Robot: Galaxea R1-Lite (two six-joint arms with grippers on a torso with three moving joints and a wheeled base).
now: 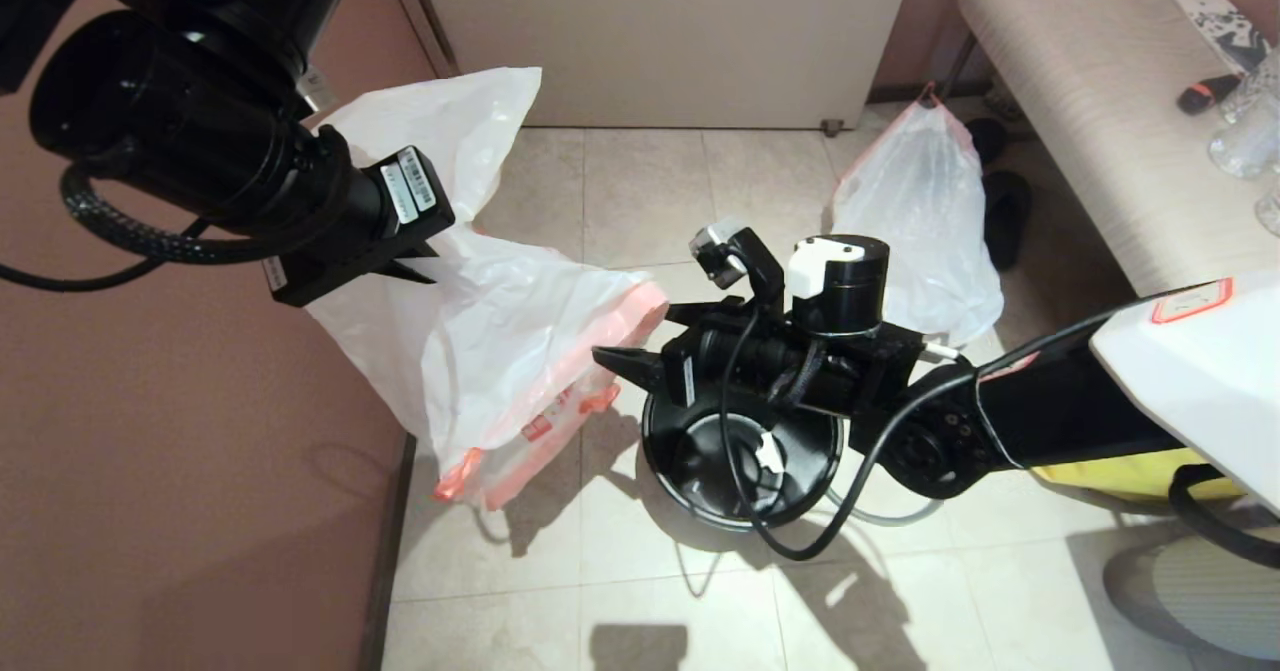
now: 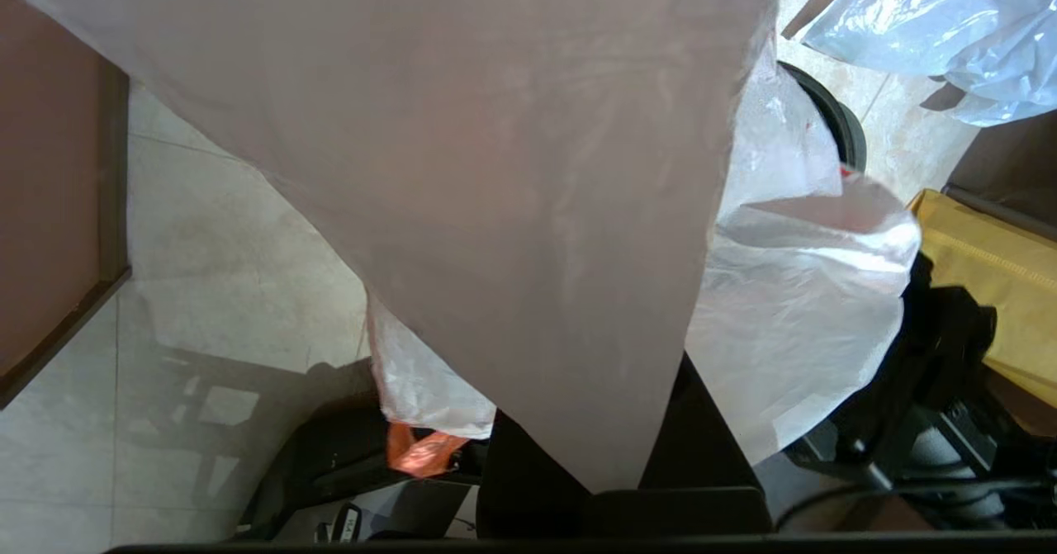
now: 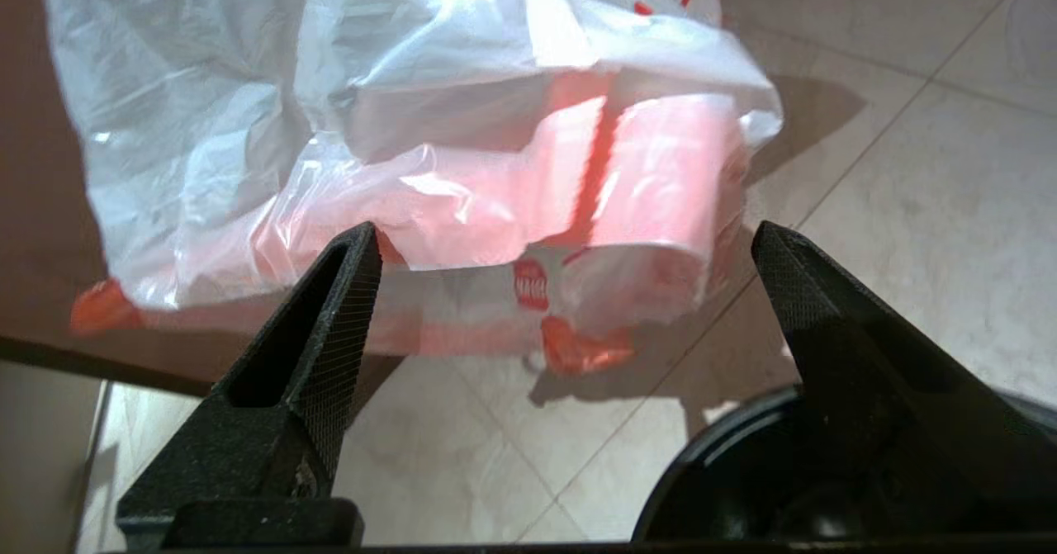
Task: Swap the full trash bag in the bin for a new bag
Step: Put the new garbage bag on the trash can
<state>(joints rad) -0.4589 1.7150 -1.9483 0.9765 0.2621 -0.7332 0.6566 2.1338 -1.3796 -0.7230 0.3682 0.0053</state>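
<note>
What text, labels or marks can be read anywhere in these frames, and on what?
None can be read.
New bag: red printed badge and red lettering, too blurred.
Left claw: white barcode stickers on its wrist, too small.
Robot's white body panel: red-outlined sticker, unreadable.

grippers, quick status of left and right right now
left gripper: shut on the new bag, holding it up beside the bin.
right gripper: jaws open, holding nothing, facing the new bag's orange hem above the bin.
</note>
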